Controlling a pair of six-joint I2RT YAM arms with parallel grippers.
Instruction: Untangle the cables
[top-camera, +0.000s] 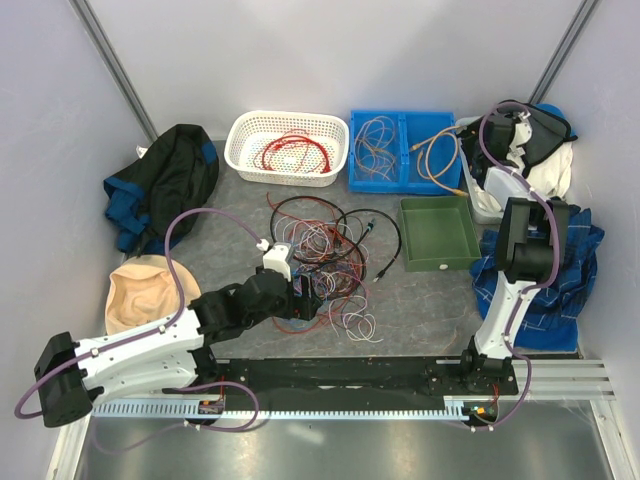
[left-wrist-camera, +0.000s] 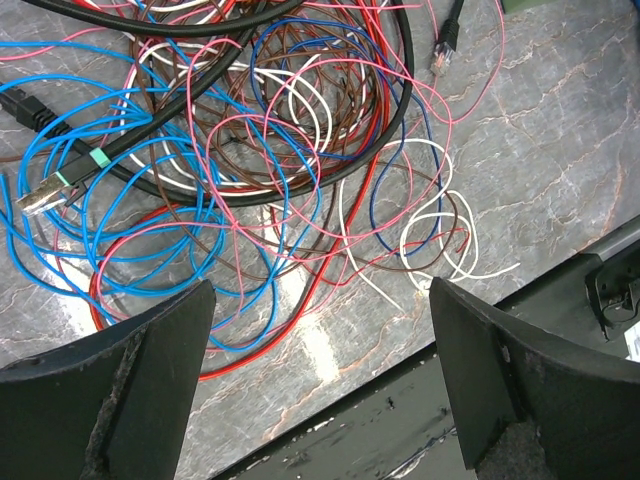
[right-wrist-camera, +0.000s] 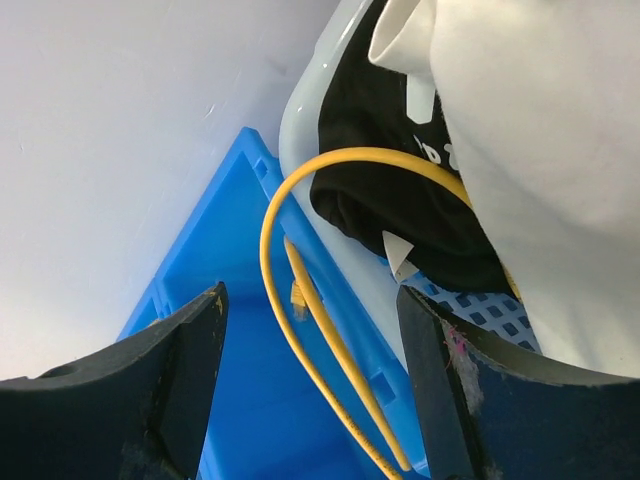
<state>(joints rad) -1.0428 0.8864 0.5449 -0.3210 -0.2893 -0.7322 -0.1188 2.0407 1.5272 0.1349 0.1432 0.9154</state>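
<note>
The cables (top-camera: 325, 250) lie in a tangled heap on the grey table: thin red, blue, pink, white and brown wires with a thicker black cable looped around them. In the left wrist view the tangle (left-wrist-camera: 250, 150) fills the upper half. My left gripper (left-wrist-camera: 320, 300) is open and empty, just above the heap's near edge; it sits at the heap's near-left side in the top view (top-camera: 305, 300). My right gripper (right-wrist-camera: 310, 300) is open and empty, raised at the back right (top-camera: 470, 135), over a yellow cable (right-wrist-camera: 300, 300) in the blue bin.
A white basket (top-camera: 287, 170) holds red wires. A blue bin (top-camera: 400, 180) holds thin wires and the yellow cable. A green tray (top-camera: 438, 262) stands in front of it. Dark clothing (top-camera: 165, 185) and a tan hat (top-camera: 140, 290) lie left; blue cloth (top-camera: 570, 290) right.
</note>
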